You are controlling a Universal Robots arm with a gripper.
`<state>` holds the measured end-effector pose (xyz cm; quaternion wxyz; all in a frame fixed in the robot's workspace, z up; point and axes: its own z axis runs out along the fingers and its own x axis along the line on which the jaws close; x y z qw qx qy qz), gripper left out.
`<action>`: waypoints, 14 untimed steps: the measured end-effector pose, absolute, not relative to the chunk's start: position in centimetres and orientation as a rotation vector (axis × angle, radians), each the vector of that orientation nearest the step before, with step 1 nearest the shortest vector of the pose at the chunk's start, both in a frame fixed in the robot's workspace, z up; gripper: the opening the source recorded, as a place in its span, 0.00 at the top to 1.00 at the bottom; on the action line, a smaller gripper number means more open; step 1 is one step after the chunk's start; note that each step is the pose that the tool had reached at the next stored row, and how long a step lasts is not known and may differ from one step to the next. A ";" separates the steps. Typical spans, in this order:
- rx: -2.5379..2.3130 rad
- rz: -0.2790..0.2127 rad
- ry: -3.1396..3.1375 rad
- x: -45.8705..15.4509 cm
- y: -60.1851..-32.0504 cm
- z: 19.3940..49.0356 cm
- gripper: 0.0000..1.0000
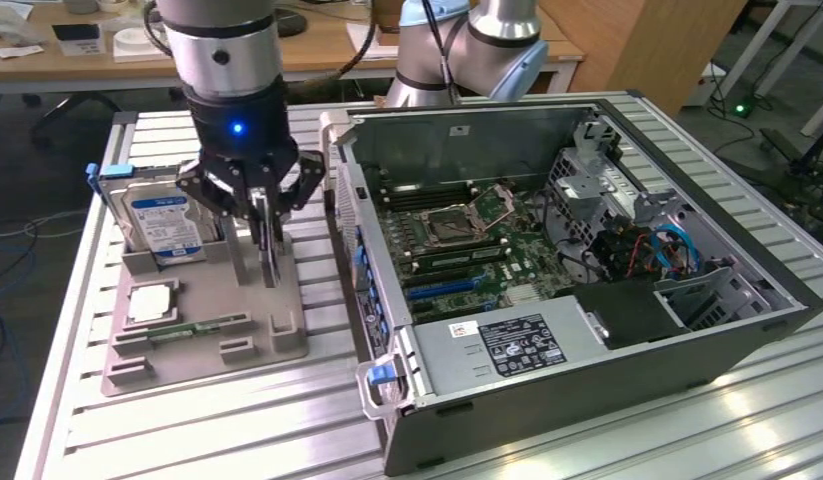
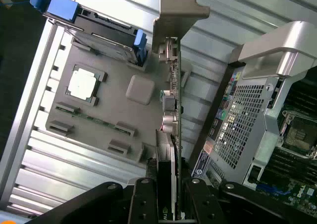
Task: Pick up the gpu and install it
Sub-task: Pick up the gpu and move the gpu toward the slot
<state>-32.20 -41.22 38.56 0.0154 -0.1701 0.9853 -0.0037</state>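
Wrist view shows the black gripper clamped on the thin, flat, metal-bracketed gpu.

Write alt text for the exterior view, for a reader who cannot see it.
The gripper is shut on the gpu, holding it on edge at a grey parts tray. A hard drive stands in the tray at the exterior view's left; an open computer case lies at its right, motherboard exposed.

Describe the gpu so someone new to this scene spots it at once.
On the exterior view's left of the open computer case sits a grey tray. Over it the tool grips the gpu, a thin card standing on edge. Unlike the blue-labelled hard drive beside it and the RAM strip standing on its long edge, it ends in a metal bracket.
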 end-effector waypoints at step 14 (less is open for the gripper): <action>-0.528 -0.012 3.066 -32.2 -41.2 38.6 0.73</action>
